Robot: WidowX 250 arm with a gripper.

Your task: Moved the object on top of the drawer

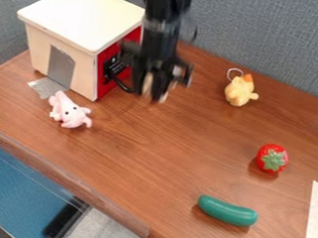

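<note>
Brown desk [167,156] below, your pincer [156,93] hangs near the drawer box [86,18], too blurred to tell open from closed.

prob. an office, w/ fabric partition [264,41] behind desk [153,160].

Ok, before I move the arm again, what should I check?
1. Room on the white drawer unit's top: ok, its front part is bare.
2. Gripper clear of the black handle: cannot tell, they look close.
3. Pink toy up on the unit: not ok, it's on the table.
4. Strawberry away from the gripper: ok.
5. Gripper empty: cannot tell.
</note>
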